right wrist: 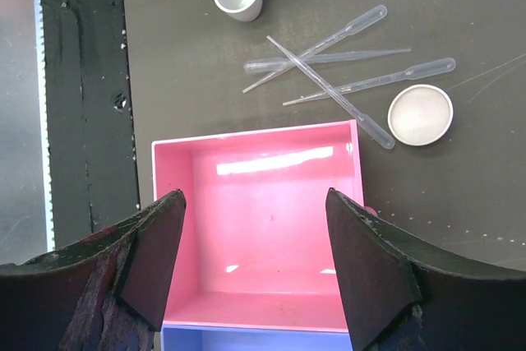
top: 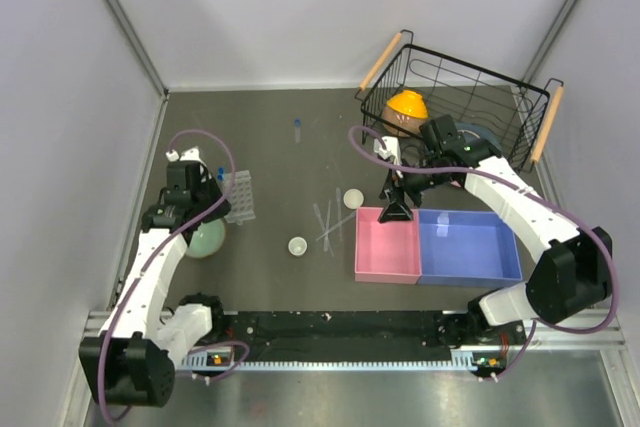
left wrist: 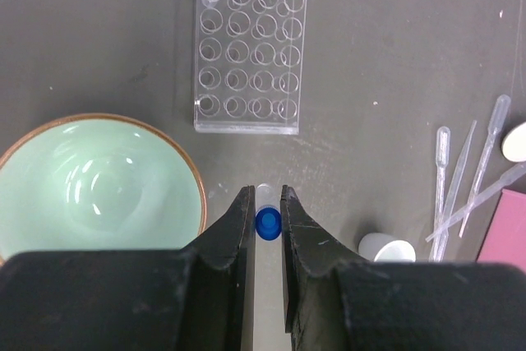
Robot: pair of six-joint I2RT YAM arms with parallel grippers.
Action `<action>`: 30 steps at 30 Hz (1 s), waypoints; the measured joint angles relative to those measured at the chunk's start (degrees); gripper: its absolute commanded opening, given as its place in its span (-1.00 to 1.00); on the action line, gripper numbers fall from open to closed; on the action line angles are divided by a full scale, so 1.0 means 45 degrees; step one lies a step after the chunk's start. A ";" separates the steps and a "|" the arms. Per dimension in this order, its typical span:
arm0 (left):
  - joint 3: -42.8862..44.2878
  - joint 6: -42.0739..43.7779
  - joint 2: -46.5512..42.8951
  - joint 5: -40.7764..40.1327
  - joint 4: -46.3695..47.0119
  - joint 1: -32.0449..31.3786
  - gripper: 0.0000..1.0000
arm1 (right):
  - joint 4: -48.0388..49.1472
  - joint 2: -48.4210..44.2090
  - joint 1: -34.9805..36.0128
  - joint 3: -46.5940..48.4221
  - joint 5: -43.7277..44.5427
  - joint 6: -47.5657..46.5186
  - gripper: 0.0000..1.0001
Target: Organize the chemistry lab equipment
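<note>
Tube [left wrist: 267, 221], blue-capped, tight between left fingers [left wrist: 234, 236] near rack [left wrist: 246, 127] edge — right fingers [right wrist: 156, 244] wide, empty

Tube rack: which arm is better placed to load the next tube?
Left. The left end effector is shut on a blue-capped tube, with the tube rack just ahead. The right end effector hangs open and empty over the pink bin.

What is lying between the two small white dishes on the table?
Four clear pipettes, loosely crossed; the right wrist view shows them best.
</note>
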 measured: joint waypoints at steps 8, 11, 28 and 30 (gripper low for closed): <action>0.0952 0.0175 0.1817 -0.0452 0.1064 0.0253 -0.91 | 0.0010 -0.0005 0.0000 -0.0058 -0.0121 0.0000 0.40; 0.1326 0.0301 0.2424 -0.0665 0.1520 0.0529 -0.91 | 0.0010 -0.0005 0.0000 -0.0058 -0.0136 0.0000 0.40; 0.2191 0.0923 0.4993 -0.0675 0.2817 0.1525 -0.90 | 0.0010 -0.0005 0.0000 -0.0058 -0.0204 -0.0005 0.40; 0.2225 0.0928 0.5187 -0.0656 0.2943 0.1535 -0.90 | 0.0010 -0.0005 0.0000 -0.0058 -0.0209 -0.0005 0.40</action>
